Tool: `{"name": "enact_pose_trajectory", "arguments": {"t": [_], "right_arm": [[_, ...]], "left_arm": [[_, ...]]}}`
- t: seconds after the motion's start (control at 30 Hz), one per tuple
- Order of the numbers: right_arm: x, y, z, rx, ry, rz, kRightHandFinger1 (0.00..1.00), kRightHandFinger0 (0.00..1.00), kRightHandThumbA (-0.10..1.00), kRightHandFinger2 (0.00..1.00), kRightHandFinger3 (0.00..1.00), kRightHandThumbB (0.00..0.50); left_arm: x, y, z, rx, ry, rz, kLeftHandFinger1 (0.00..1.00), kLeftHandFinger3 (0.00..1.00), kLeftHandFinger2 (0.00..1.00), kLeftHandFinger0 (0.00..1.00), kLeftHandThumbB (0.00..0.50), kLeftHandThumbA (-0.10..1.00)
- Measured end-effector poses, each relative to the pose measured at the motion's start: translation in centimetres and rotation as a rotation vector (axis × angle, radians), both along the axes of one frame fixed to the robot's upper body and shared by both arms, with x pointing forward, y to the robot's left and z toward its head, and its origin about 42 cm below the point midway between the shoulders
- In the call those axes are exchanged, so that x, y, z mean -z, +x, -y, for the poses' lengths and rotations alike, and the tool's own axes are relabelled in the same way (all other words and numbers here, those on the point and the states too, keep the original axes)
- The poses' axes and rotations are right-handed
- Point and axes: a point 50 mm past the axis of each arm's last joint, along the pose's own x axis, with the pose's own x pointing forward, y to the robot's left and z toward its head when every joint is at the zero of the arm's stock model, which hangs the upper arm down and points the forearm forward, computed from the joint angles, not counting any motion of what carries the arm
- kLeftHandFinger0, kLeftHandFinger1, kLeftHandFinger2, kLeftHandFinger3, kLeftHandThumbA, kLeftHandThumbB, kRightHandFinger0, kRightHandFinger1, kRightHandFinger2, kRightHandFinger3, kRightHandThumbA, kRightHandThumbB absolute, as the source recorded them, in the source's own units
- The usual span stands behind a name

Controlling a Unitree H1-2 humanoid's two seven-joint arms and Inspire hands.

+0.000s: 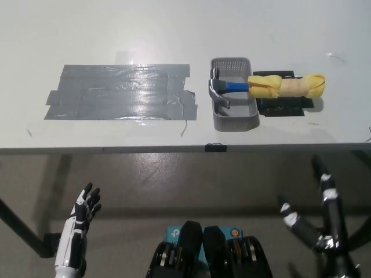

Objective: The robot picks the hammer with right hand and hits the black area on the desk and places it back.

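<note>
The hammer lies across the grey basket, its steel head inside and its yellow-wrapped handle sticking out to the right over a black taped area. A grey taped area covers the desk to the left of the basket. My black right hand hangs below the desk edge at the lower right, open, fingers spread, far from the hammer. My white left hand rests open at the lower left, below the desk.
The white desk ends at a front edge running across the middle of the view, with a small black clip on it. Below it lies a brownish floor.
</note>
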Motion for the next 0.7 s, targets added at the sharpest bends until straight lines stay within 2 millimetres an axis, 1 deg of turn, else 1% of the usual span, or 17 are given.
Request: {"name": "enact_pose_trajectory", "arguments": {"t": [0.03,0.07,0.1,0.13,0.2,0.23,0.27,0.33,0.4,0.5,0.57,0.7], "right_arm": [[-0.8,0.7,0.5,0.0,-0.042,0.023,1.0,1.0,0.7,1.0,1.0,0.364],[-1.7,1.4,1.0,0.002,-0.09,0.042,1.0,1.0,0.71,1.0,1.0,0.369],[-2.4,2.1,1.4,0.005,-0.129,0.06,1.0,1.0,0.71,1.0,1.0,0.362],[-3.3,3.0,1.8,0.007,-0.168,0.079,1.0,1.0,0.75,1.0,1.0,0.36],[-5.0,4.5,2.4,0.016,-0.244,0.114,1.0,1.0,0.77,1.0,1.0,0.346],[-5.4,4.9,2.5,0.019,-0.264,0.123,1.0,1.0,0.77,1.0,1.0,0.346],[-6.5,5.9,2.7,0.027,-0.313,0.143,1.0,1.0,0.78,1.0,1.0,0.351],[-8.2,7.4,2.9,0.037,-0.383,0.17,1.0,1.0,0.81,1.0,1.0,0.354],[-9.4,8.9,2.8,0.047,-0.449,0.184,1.0,1.0,0.82,1.0,1.0,0.363],[-10.9,11.1,2.3,0.059,-0.536,0.189,1.0,1.0,0.83,1.0,1.0,0.375],[-11.7,12.5,1.7,0.068,-0.594,0.184,1.0,1.0,0.88,1.0,1.0,0.376],[-13.4,15.5,0.3,0.092,-0.718,0.167,1.0,1.0,0.89,1.0,1.0,0.368]], "left_arm": [[0.0,-0.1,0.0,0.0,0.0,-0.002,1.0,1.0,1.0,1.0,0.006,1.0],[0.1,-0.1,0.0,-0.001,0.0,-0.003,1.0,1.0,1.0,1.0,0.011,1.0],[0.1,-0.1,0.0,-0.001,0.0,-0.004,1.0,1.0,1.0,1.0,0.01,1.0],[0.1,-0.2,0.0,-0.001,0.0,-0.005,1.0,1.0,1.0,1.0,0.012,1.0],[0.2,-0.2,0.0,-0.002,0.0,-0.006,1.0,1.0,1.0,1.0,0.015,1.0],[0.2,-0.2,0.0,-0.002,0.0,-0.006,1.0,1.0,1.0,1.0,0.014,1.0],[0.2,-0.2,0.0,-0.001,0.0,-0.006,1.0,1.0,1.0,1.0,0.005,1.0],[0.2,-0.2,-0.1,-0.001,0.0,-0.006,1.0,1.0,1.0,1.0,0.013,1.0],[0.2,-0.2,-0.1,-0.001,0.0,-0.006,1.0,1.0,1.0,1.0,0.005,1.0],[0.2,-0.2,0.0,-0.001,0.0,-0.006,1.0,1.0,1.0,1.0,0.008,1.0],[0.1,-0.2,0.0,-0.001,0.0,-0.005,1.0,1.0,1.0,1.0,0.0,1.0],[0.0,-0.1,0.0,0.0,0.002,0.0,1.0,1.0,1.0,1.0,0.0,1.0]]}}
